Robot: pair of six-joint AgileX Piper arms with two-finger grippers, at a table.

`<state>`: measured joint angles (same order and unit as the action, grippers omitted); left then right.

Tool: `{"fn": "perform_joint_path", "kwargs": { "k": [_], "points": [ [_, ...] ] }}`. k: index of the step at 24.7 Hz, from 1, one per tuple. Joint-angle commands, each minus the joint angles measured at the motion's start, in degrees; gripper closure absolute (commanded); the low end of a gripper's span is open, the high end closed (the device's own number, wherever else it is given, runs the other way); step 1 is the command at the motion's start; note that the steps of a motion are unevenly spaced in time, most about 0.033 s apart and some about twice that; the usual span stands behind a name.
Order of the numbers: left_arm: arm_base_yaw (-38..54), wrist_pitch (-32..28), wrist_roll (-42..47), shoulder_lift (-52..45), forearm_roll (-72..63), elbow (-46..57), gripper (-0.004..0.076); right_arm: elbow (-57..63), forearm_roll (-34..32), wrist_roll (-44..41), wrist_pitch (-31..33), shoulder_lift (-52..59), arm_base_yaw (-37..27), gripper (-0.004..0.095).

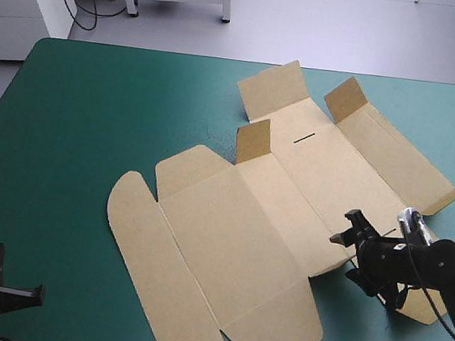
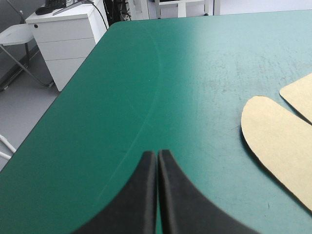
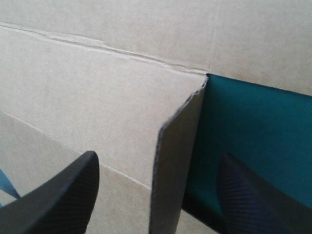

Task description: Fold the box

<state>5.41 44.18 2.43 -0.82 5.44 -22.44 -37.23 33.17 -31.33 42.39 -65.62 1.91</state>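
box point(image 1: 263, 218) lying flat mid-desk point(image 1: 91, 117), long axis running near-left to far-right | right jaws standing spread at its near-right side, a flap edge point(image 3: 170, 170) between them, being nearer | left jaws resting pressed together near-left, well apart
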Motion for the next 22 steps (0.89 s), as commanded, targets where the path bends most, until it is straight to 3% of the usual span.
{"fn": "perform_joint_path", "kwargs": {
  "k": [1,2,3,5,15,22],
  "points": [
    [-0.3,-4.4,0.3,-1.0,0.2,-1.2,0.0734,-1.7,0.1,0.7,-0.5,-0.4,0.3,0.0412],
    [-0.3,-4.4,0.3,-1.0,0.2,-1.2,0.0734,-1.7,0.1,0.8,-0.5,-0.4,0.3,0.0505],
    [-0.3,-4.4,0.3,-1.0,0.2,-1.2,0.0734,-1.7,0.1,1.2,-0.5,-0.4,0.3,0.0718],
    [-0.3,-4.4,0.3,-1.0,0.2,-1.2,0.0734,-1.7,0.2,3.3,-0.2,-0.4,0.3,0.0917],
    [-0.3,-4.4,0.8,-1.0,0.2,-1.2,0.0734,-7.8,1.1,28.5,1.1,-0.7,0.3,0.0907],
    [-0.3,-4.4,0.8,-1.0,0.0,-1.2,0.0734,-16.0,-6.1,38.6,6.0,-7.8,2.6,0.0907]
  ]
}}
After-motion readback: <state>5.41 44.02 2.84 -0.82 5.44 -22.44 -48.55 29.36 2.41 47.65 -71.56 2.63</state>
